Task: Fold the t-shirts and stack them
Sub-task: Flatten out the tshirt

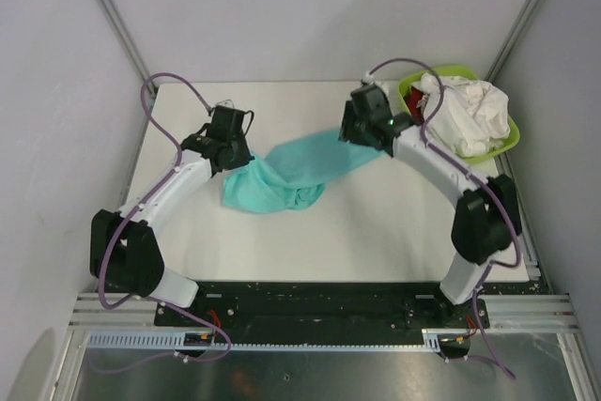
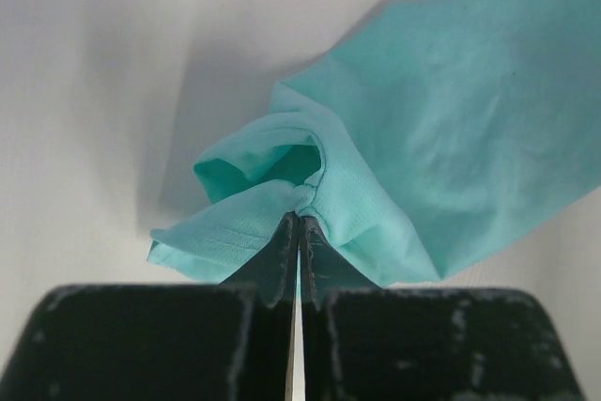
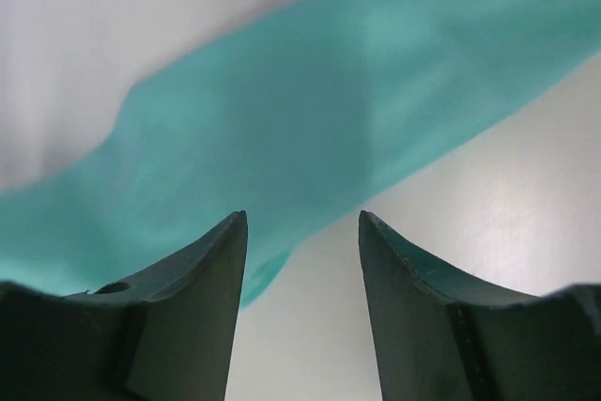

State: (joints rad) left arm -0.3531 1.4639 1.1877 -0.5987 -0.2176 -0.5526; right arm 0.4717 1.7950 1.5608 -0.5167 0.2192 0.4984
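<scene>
The teal t-shirt (image 1: 296,171) lies bunched in a long diagonal strip across the middle of the white table. My left gripper (image 1: 235,159) is shut on a hemmed edge of it (image 2: 310,196) at its left end. My right gripper (image 1: 362,134) is open and empty, its jaws apart just above the strip's right end; the teal cloth (image 3: 310,129) lies beyond its fingertips (image 3: 235,227). White t-shirts (image 1: 470,112) are heaped in the lime-green basin, with a bit of red cloth (image 1: 414,100) under them.
The lime-green basin (image 1: 510,140) stands at the table's far right corner, close behind the right arm. A metal frame post rises on each side at the back. The table's front edge (image 1: 319,279) runs just ahead of the arm bases.
</scene>
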